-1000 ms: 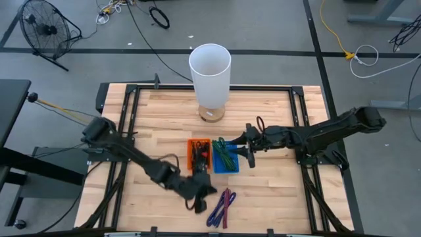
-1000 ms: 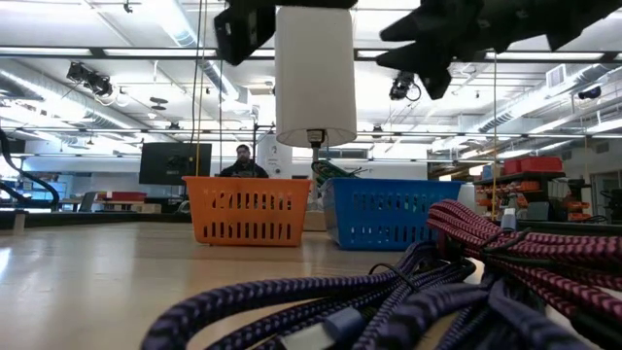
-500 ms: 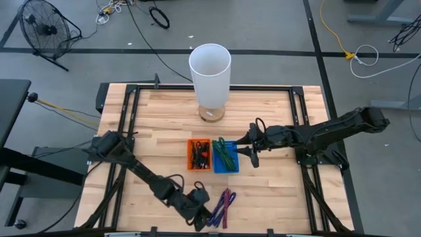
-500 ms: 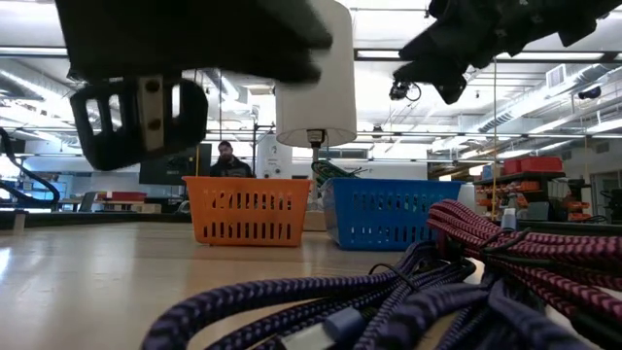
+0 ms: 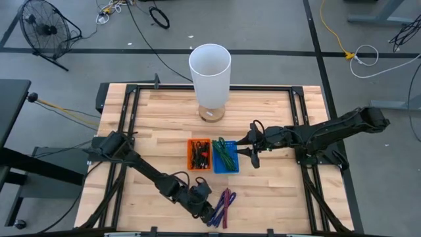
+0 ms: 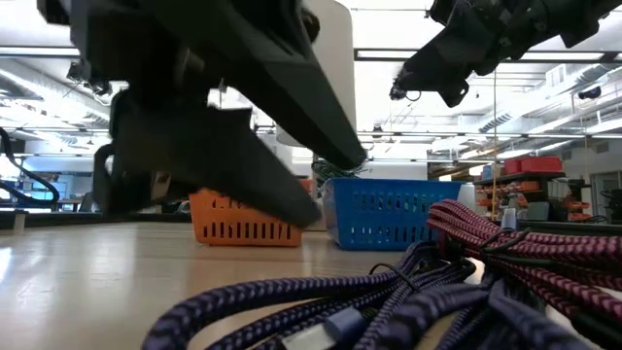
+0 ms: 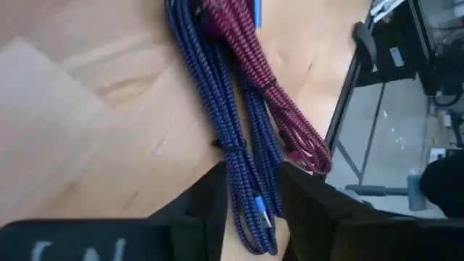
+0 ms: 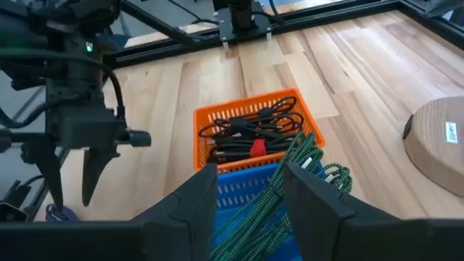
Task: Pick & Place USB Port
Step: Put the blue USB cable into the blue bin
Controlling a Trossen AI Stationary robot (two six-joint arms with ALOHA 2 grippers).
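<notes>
Near the table's front edge I am seeing the left gripper point(image 5: 200, 201) hanging fingers spread over the blue braided USB cable point(image 7: 243, 156), with the maroon cable point(image 7: 279, 116) lying just beside it at its 3 o'clock and bare wood open at 9 o'clock. At 12 o'clock the orange basket point(image 5: 199, 154) and blue basket point(image 5: 225, 157) are touching. Over the blue one, my right gripper point(image 5: 251, 153) is hovering, fingers parted, empty.

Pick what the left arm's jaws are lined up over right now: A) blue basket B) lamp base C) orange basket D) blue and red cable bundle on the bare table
D: the left gripper hangs open, jaws straddling the blue cable beside the red cable, well clear of both baskets.
</notes>
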